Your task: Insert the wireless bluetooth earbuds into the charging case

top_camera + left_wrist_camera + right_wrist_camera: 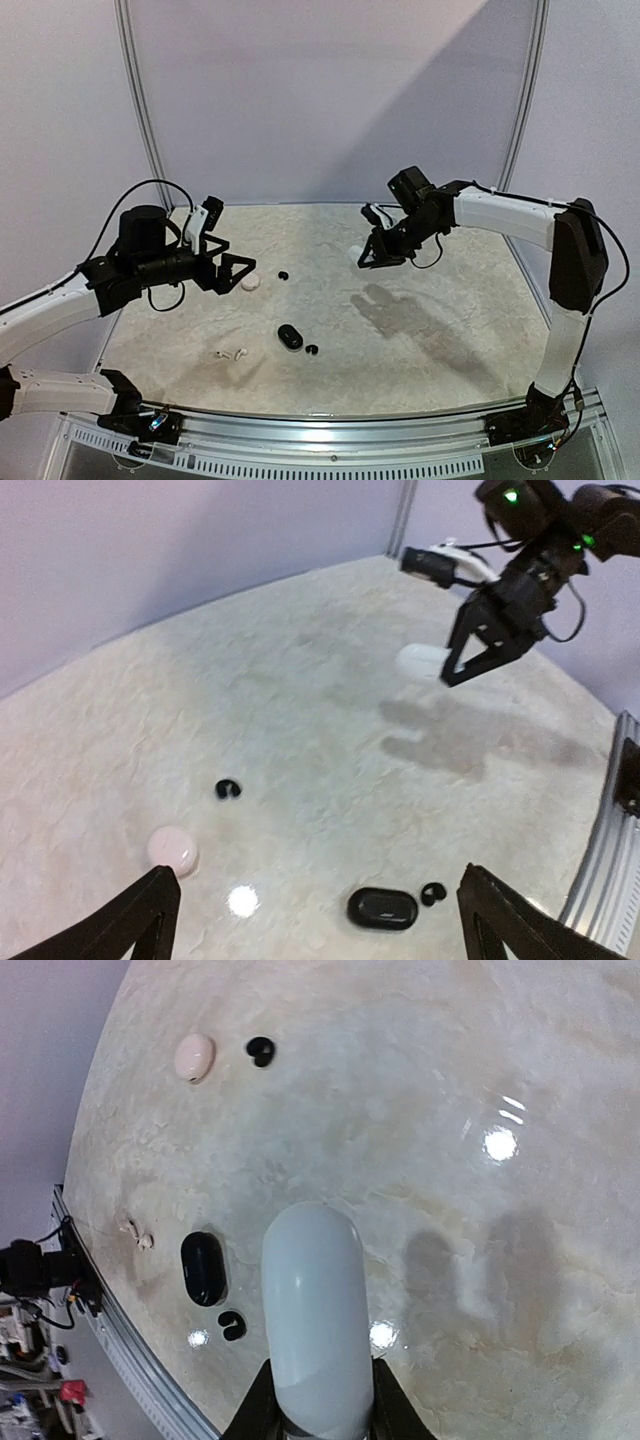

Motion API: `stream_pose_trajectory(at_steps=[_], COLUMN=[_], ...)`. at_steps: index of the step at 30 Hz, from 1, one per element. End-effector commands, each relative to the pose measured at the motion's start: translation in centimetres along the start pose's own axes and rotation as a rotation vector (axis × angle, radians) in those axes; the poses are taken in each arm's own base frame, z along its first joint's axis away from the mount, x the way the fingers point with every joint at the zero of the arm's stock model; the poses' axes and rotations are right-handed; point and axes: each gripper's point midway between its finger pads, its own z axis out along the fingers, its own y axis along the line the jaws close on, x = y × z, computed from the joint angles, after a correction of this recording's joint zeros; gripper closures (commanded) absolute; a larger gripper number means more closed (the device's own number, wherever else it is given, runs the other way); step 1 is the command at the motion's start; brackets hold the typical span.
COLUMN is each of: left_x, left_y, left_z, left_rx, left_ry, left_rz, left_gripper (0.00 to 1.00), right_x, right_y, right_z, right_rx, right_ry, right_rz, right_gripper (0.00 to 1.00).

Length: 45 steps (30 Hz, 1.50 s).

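Lifting a whole case off the table (450, 330) before any bud is in it looks like the risky bit here. A white case (312, 1310) is pinched at one end by the right gripper (368, 258) and held up in the air, far and a bit right of centre. Most of its length pokes out past the fingers, so if it gets tilted or bumped it could be levered out of that short grip and dropped. The left gripper (237, 273) is spread wide with nothing in it, hovering just beside a pink case (173, 848) on the far left. The earbuds seen are all loose on the table. The far black bud (228, 789) lies just right of the pink case, the near black bud (433, 892) sits right next to the black case (382, 908) near the middle, and a couple of white buds (231, 353) lie near left. Being so tiny and glossy, they could easily be flicked away or squirted sideways by a slightly off pinch. All three cases look shut from here, so a bud could also be jammed against a closed lid if that isn't sorted first.
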Motion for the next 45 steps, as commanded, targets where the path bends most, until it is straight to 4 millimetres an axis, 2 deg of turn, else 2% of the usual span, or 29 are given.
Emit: stream_pose_trajectory(at_steps=[1, 6, 11, 13, 16, 19, 21, 25, 27, 30, 31, 32, 33, 35, 36, 37, 40, 41, 42, 45], left_x=[5.2, 7.2, 7.7, 8.1, 8.4, 8.3, 8.0, 7.3, 7.0, 6.9, 6.9, 7.0, 7.2, 7.6, 8.0, 8.1, 8.6, 8.7, 8.7, 8.9], left_y=[5.5, 7.8, 7.8, 7.8, 7.9, 7.8, 7.7, 7.4, 7.3, 7.3, 7.4, 7.3, 7.4, 7.3, 7.3, 7.3, 7.3, 7.3, 7.3, 7.2], left_z=[-0.2, 0.0, 1.5, 1.9, 2.2, 2.6, 2.8, 2.9, 2.7, 2.2, 1.9, 1.7, 1.5, 1.1, 0.8, 0.6, 0.2, 0.0, -0.1, -0.6], left_rx=[-0.249, -0.318, -0.283, -0.278, -0.273, -0.262, -0.256, -0.238, -0.237, -0.248, -0.256, -0.261, -0.265, -0.270, -0.275, -0.278, -0.283, -0.284, -0.285, -0.286], left_ry=[0.275, 0.415, 0.404, 0.405, 0.411, 0.404, 0.393, 0.363, 0.349, 0.330, 0.321, 0.316, 0.311, 0.300, 0.299, 0.292, 0.279, 0.275, 0.268, 0.255], left_rz=[-0.111, -0.148, -0.170, -0.174, -0.174, -0.174, -0.179, -0.188, -0.187, -0.190, -0.203, -0.214, -0.228, -0.253, -0.267, -0.278, -0.295, -0.297, -0.297, -0.296], left_gripper=[0.01, 0.02, 0.03, 0.04, 0.04, 0.04, 0.04, 0.04, 0.04, 0.04, 0.03, 0.03, 0.03, 0.03, 0.03, 0.03, 0.03, 0.03, 0.03, 0.03], right_x=[3.3, 4.3, 5.7, 6.5, 7.1, 6.8, 6.4, 3.6, 1.6, -1.7, -3.1, -3.2, -4.3, -4.5, -4.1, -3.3, -0.8, -0.1, 0.9, 2.6], right_y=[-2.4, -6.4, -9.1, -9.9, -11.2, -12.7, -13.8, -14.7, -14.5, -12.3, -10.5, -8.9, -6.5, -2.0, 0.2, 3.3, 8.6, 9.9, 10.7, 12.8], right_z=[3.3, 5.1, 7.0, 7.5, 8.0, 7.4, 6.5, 3.9, 2.5, 0.8, 0.3, 0.7, 0.9, 1.6, 2.3, 3.4, 6.6, 7.5, 8.9, 11.5], right_rx=[-0.129, -0.142, -0.132, -0.109, -0.055, 0.050, 0.137, 0.277, 0.330, 0.417, 0.427, 0.433, 0.412, 0.392, 0.378, 0.347, 0.287, 0.271, 0.266, 0.260], right_ry=[0.196, 0.285, 0.381, 0.422, 0.448, 0.445, 0.435, 0.352, 0.287, 0.145, 0.066, 0.035, -0.038, -0.116, -0.137, -0.150, -0.152, -0.148, -0.127, -0.106], right_rz=[0.292, 0.373, 0.409, 0.409, 0.404, 0.381, 0.355, 0.283, 0.249, 0.124, 0.061, 0.012, -0.055, -0.176, -0.230, -0.298, -0.432, -0.463, -0.485, -0.505], right_gripper=[0.97, 0.95, 0.89, 0.81, 0.57, 0.42, 0.36, 0.27, 0.22, 0.20, 0.19, 0.18, 0.17, 0.17, 0.17, 0.16, 0.13, 0.13, 0.11, 0.08])
